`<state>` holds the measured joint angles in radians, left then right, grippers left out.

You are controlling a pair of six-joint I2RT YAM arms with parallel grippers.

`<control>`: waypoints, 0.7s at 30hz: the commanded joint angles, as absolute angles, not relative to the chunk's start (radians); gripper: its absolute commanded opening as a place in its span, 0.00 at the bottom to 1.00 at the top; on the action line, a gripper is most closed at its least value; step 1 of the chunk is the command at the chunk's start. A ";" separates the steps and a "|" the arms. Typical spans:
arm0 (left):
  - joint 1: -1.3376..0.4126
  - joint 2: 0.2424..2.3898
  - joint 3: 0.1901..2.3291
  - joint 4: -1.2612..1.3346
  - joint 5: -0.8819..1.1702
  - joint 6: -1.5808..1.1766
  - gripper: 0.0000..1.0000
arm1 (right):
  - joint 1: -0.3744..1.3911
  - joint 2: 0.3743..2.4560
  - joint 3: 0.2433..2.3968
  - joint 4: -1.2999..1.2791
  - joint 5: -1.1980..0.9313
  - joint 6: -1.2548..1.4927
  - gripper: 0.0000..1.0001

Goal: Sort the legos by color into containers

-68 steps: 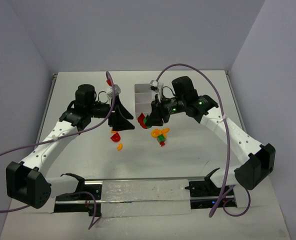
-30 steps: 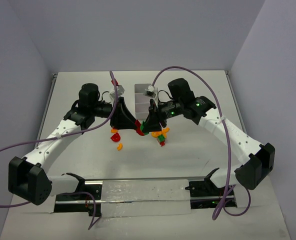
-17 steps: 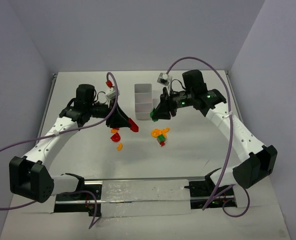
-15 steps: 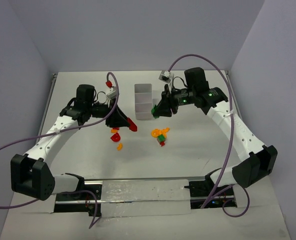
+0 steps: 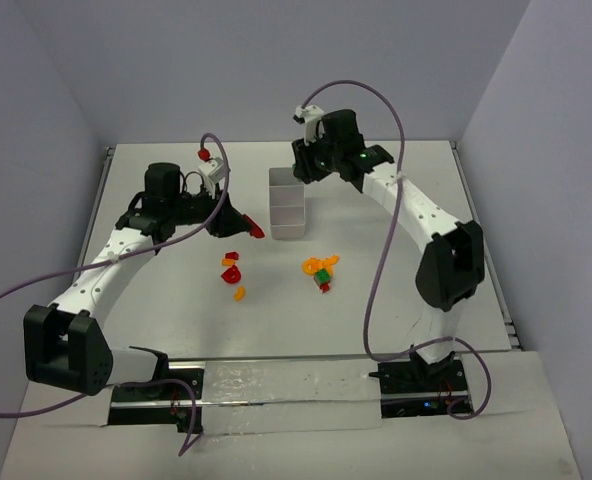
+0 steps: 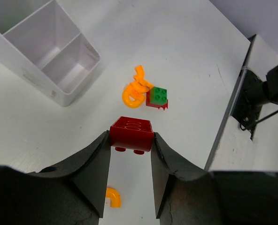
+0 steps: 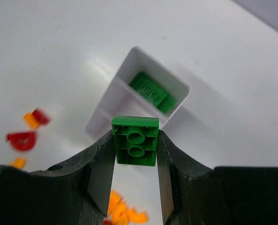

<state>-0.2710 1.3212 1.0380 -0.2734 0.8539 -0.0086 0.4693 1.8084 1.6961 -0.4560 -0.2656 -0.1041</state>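
My left gripper (image 6: 131,142) is shut on a red brick (image 6: 131,133), held above the table left of the white tray (image 5: 286,205). My right gripper (image 7: 135,145) is shut on a green brick (image 7: 135,140), which hangs over the tray (image 7: 100,121) near its far end. The far compartment holds another green brick (image 7: 152,91). The two nearer compartments (image 6: 64,63) look empty. On the table lie orange curved pieces (image 6: 133,91) against a green brick (image 6: 158,96), a single orange curve (image 6: 113,197), and red pieces (image 7: 22,139) with small orange bits.
A metal rail (image 5: 286,380) with the arm bases runs along the near table edge. Purple cables (image 5: 376,110) loop above both arms. Grey walls close in the table on the left, back and right.
The right arm has swung from the pile back to the tray's far end, carrying the green brick. The left gripper has drawn back leftward with the red brick.
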 commanded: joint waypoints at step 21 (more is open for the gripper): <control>-0.257 1.381 1.123 -0.178 0.716 -0.080 0.00 | 0.532 2.069 1.882 -0.337 0.068 -0.118 0.18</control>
<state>-0.2646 1.3773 1.0696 -0.2203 0.7286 -0.0715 0.5146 2.0526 1.8351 -0.3863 0.0505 -0.1062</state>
